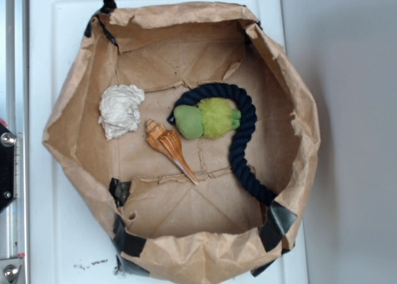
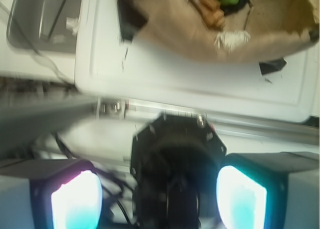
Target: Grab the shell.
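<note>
The shell [image 1: 167,146] is glossy orange-tan. It lies on the floor of a brown paper bag tray [image 1: 302,110], its ridged head toward the upper left and its thin point toward the lower right. In the wrist view the shell [image 2: 207,9] shows small and blurred at the top edge, far from my gripper [image 2: 159,199]. The gripper is open, its two glowing pads [image 2: 77,201] wide apart with nothing between them. It hangs over the robot's black base, outside the paper tray. The exterior view does not show the gripper.
A crumpled white paper wad [image 1: 121,110] lies just left of the shell. A green plush toy [image 1: 205,119] sits to its right, ringed by a dark navy rope [image 1: 245,141]. The tray's raised paper walls, patched with black tape [image 1: 279,219], stand on a white surface [image 1: 56,222].
</note>
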